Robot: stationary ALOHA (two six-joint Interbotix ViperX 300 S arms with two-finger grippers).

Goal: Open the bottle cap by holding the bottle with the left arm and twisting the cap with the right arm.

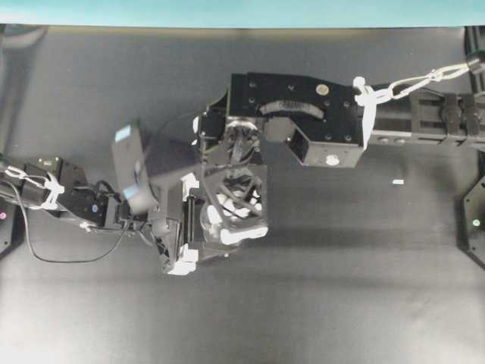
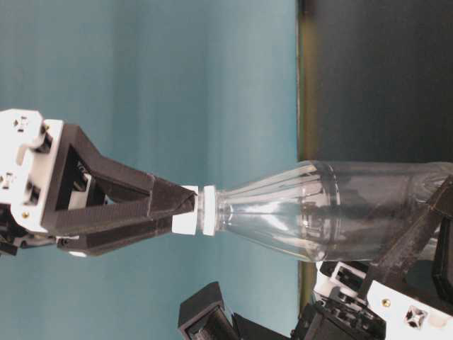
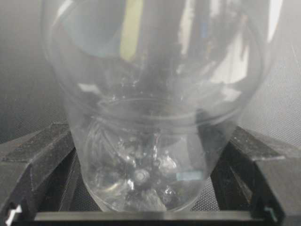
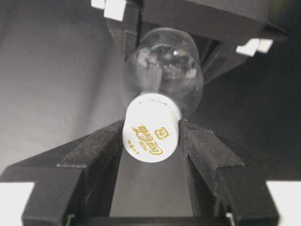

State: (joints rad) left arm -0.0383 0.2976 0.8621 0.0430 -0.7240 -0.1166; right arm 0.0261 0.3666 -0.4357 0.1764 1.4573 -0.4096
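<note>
The clear plastic bottle [image 2: 318, 212] stands upright on the black table; the table-level view itself is turned on its side. My left gripper [image 3: 146, 188] is shut on the bottle's lower body [image 3: 150, 117], one black finger [image 3: 37, 160] pressed against each side. From above, my right gripper [image 1: 241, 199] points straight down over it. It is shut on the white bottle cap [image 4: 151, 132], which carries gold print, and both black fingers touch the cap's sides. In the table-level view the right gripper [image 2: 185, 210] meets the cap [image 2: 207, 210] at the neck.
A small white scrap [image 1: 398, 182] lies on the black table right of the arms. A teal wall [image 1: 227, 11] runs along the far edge. Dark fixtures [image 1: 476, 220] sit at the right and left table edges.
</note>
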